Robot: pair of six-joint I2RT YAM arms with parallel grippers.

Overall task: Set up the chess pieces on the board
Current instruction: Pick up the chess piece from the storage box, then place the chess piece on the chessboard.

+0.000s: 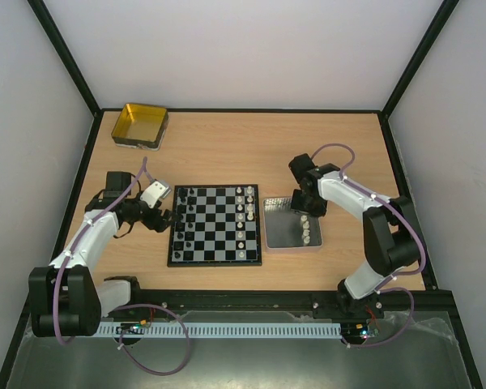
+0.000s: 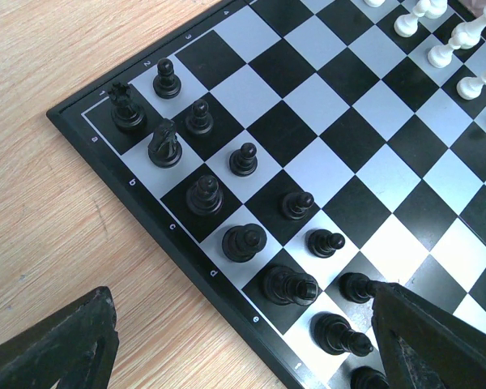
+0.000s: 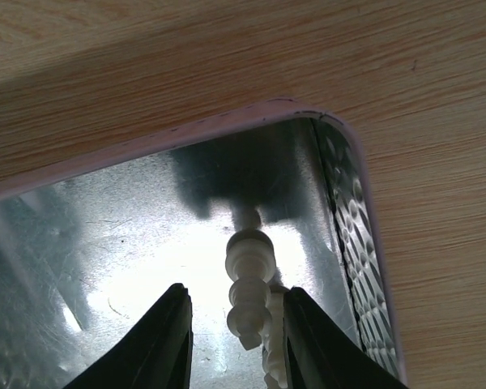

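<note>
The checkered board (image 1: pixel 215 243) lies mid-table. Black pieces (image 1: pixel 185 219) stand in its two left columns and white pieces (image 1: pixel 243 217) along its right side. My left gripper (image 1: pixel 164 217) hovers at the board's left edge, open and empty. In the left wrist view its wide-spread gripper (image 2: pixel 241 290) straddles the black pieces (image 2: pixel 245 241) near the board's edge (image 2: pixel 186 251). My right gripper (image 1: pixel 305 212) is down in the silver tray (image 1: pixel 279 235). It (image 3: pixel 236 292) is open around an upright white piece (image 3: pixel 249 279), with a second white piece (image 3: pixel 274 340) against the right finger.
A yellow square tin (image 1: pixel 140 124) stands at the back left. A few more white pieces (image 1: pixel 306 233) stand in the tray's right part. The tray's embossed wall (image 3: pixel 352 211) runs close to my right finger. Bare wooden table surrounds the board.
</note>
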